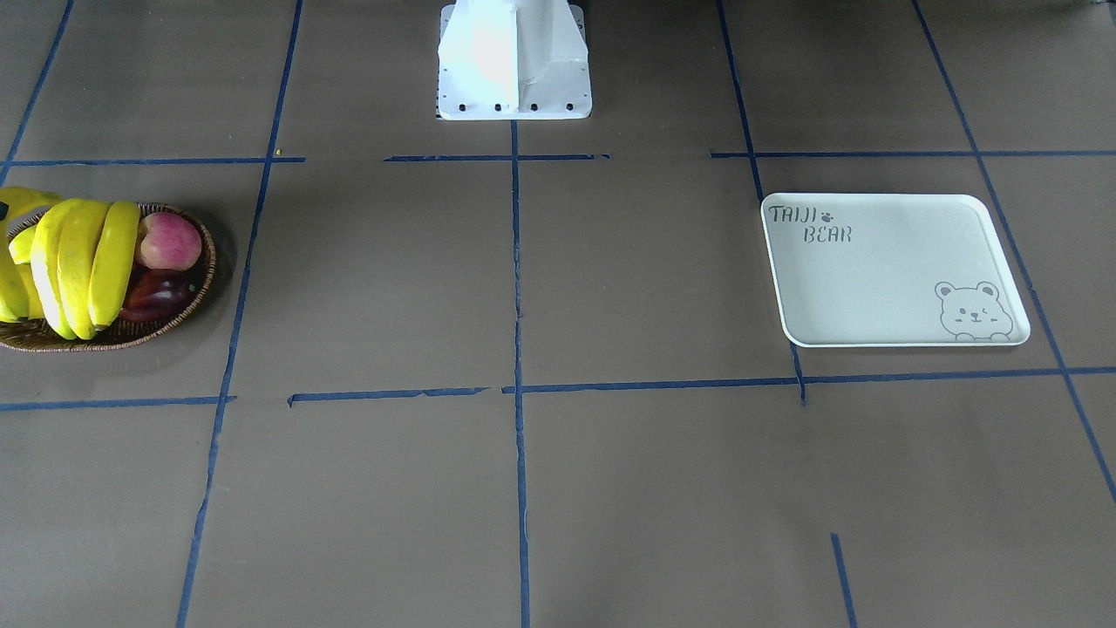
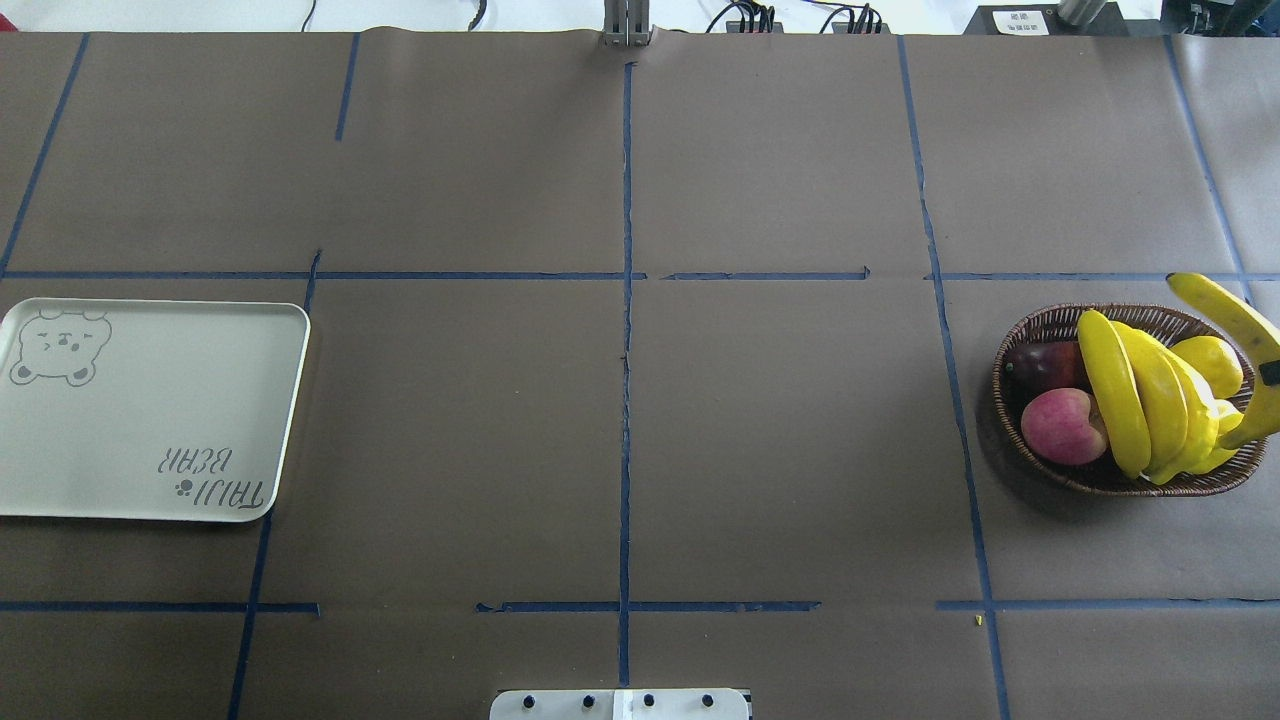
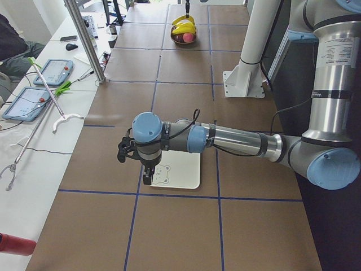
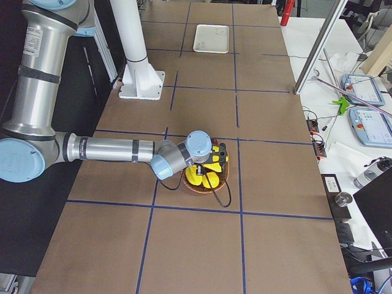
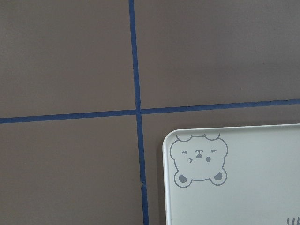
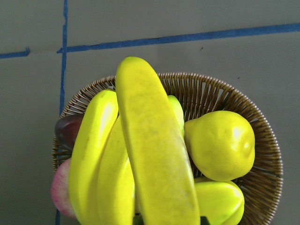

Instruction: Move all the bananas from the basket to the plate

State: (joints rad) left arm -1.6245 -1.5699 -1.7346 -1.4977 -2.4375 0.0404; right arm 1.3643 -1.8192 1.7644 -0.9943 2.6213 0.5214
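Note:
The wicker basket (image 2: 1040, 330) stands at the table's right end, and three bananas (image 2: 1120, 400) lie side by side in it. A fourth banana (image 2: 1225, 305) is raised over the basket's right side. My right gripper (image 2: 1272, 372) is shut on it, with only a dark bit of it showing at the view's edge. This banana runs down the middle of the right wrist view (image 6: 150, 154). The white plate (image 2: 150, 400) lies empty at the table's left end. My left gripper (image 3: 148, 175) hovers over the plate's bear corner (image 5: 199, 161). It is open.
In the basket with the bananas are a pink apple (image 2: 1063, 425), a dark red apple (image 2: 1045, 362) and a plump yellow-green fruit (image 6: 220, 145). The robot's white base (image 1: 514, 61) stands at mid table. A metal pole (image 3: 84, 39) and tablets are on the operators' side.

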